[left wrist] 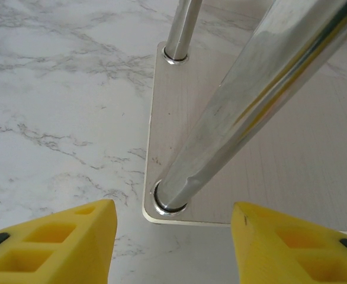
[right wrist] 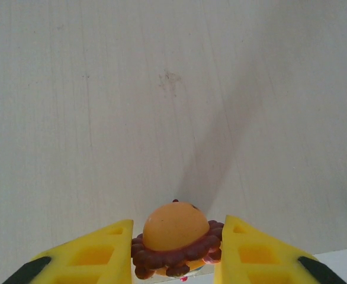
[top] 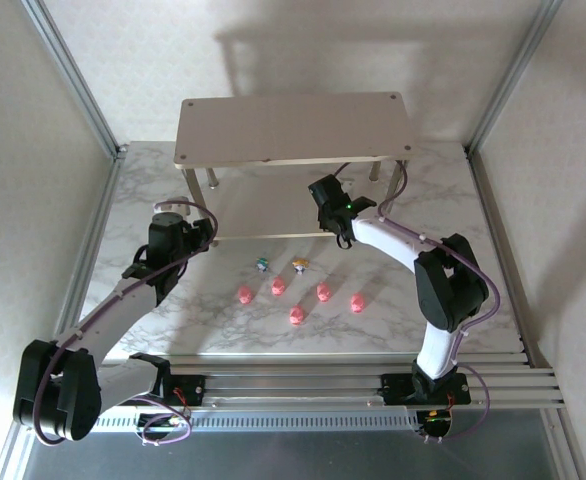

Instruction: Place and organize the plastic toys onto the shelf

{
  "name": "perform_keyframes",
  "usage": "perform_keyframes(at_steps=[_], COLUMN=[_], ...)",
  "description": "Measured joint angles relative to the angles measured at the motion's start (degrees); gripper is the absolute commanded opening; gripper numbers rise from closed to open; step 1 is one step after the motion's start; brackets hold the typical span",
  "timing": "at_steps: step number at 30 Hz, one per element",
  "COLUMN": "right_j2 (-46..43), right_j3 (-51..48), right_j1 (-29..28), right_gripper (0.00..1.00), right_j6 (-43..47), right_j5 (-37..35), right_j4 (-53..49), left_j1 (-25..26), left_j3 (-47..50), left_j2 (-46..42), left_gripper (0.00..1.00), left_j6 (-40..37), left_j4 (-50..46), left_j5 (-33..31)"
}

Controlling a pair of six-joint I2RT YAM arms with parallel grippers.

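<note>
My right hand [right wrist: 176,232] is clamped on a small toy [right wrist: 173,225] with an orange head and a dark red ruff, one finger on each side. The toy sits low over the bottom board [right wrist: 161,106] of the shelf [top: 303,140], close to that board's near edge. I cannot tell whether its base touches the board. My left hand [left wrist: 173,234] is empty, fingers apart, hanging just in front of the shelf's near-left leg [left wrist: 238,106]. On the surface [top: 173,320] lie five pink pigs [top: 296,316] in a loose row, with a teal figure [top: 262,264] and a yellow figure [top: 300,265] just beyond them, toward the shelf.

I judge this to be the setting-down step for this one toy, with seven more to fetch. Next I need to lower it until it stands, open slowly so the ruff doesn't drag on a finger, then back out low beneath the top board [top: 293,110].
</note>
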State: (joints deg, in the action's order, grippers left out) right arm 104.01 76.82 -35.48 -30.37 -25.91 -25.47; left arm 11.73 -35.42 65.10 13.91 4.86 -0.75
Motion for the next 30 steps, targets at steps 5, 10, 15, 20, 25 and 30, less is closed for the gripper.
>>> perform_keyframes(at_steps=[5,10,15,20,25,30], right_j2=[0.2,0.9,1.4,1.8,2.0,2.0], right_j3=[0.1,0.9,1.4,1.9,2.1,2.1], right_j1=[0.1,0.5,0.8,1.1,1.2,1.2], right_gripper=[0.28,0.30,0.32,0.32,0.33,0.33], right_j6=[0.2,0.4,0.6,0.7,0.8,0.8], right_j5=[0.0,0.2,0.4,0.6,0.7,0.7], right_j4=[0.1,0.4,0.5,0.7,0.7,0.6], left_j1=[-0.1,-0.2,-0.2,-0.2,-0.3,-0.3], left_j3=[0.0,0.0,0.0,0.0,0.0,0.0], left_j2=[0.5,0.5,0.5,0.5,0.5,0.5], left_gripper=[0.54,0.54,0.54,0.54,0.54,0.54], left_j6=[-0.2,-0.2,-0.2,-0.2,-0.2,-0.2], left_j4=[0.0,0.0,0.0,0.0,0.0,0.0], left_j5=[0.2,0.2,0.2,0.2,0.2,0.2])
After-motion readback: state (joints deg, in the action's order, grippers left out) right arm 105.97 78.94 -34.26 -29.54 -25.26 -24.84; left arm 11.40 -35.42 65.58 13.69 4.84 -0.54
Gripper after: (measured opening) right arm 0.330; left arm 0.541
